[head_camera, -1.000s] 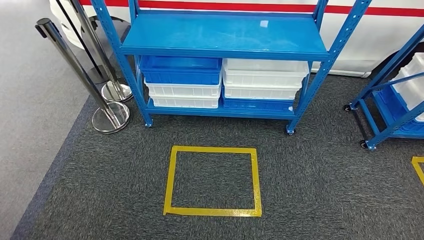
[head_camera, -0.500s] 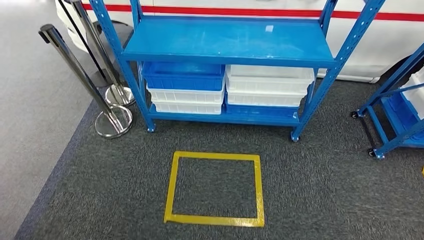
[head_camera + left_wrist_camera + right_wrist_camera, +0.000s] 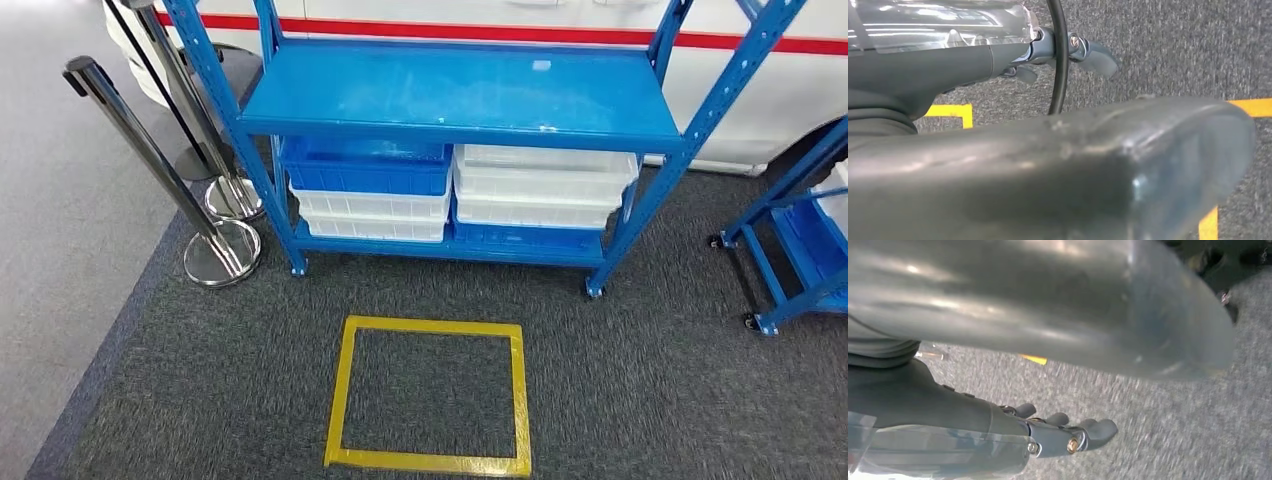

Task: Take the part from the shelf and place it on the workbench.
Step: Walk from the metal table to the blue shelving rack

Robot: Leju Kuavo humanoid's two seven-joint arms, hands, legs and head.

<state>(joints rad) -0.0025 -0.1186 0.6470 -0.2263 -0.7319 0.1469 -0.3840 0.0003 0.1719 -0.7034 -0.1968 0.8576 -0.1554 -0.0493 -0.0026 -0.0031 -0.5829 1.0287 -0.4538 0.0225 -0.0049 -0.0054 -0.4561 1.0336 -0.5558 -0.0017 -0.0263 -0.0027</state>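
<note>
On the dark grey carpet (image 3: 640,380) a yellow tape square (image 3: 428,395) is lying just in front of the blue shelf (image 3: 460,95), whose upper board is showing bare blue. Below it, white crates (image 3: 540,185) and two blue crates (image 3: 365,165) are sitting stacked on the bottom level; I cannot tell where the part is. Chrome barrier posts (image 3: 215,245) are standing at the carpet's left edge, and a second blue rack (image 3: 790,250) is standing off to the right. The left hand (image 3: 1068,55) and right hand (image 3: 1063,435) are hanging over carpet, fingers loosely extended, holding nothing.
</note>
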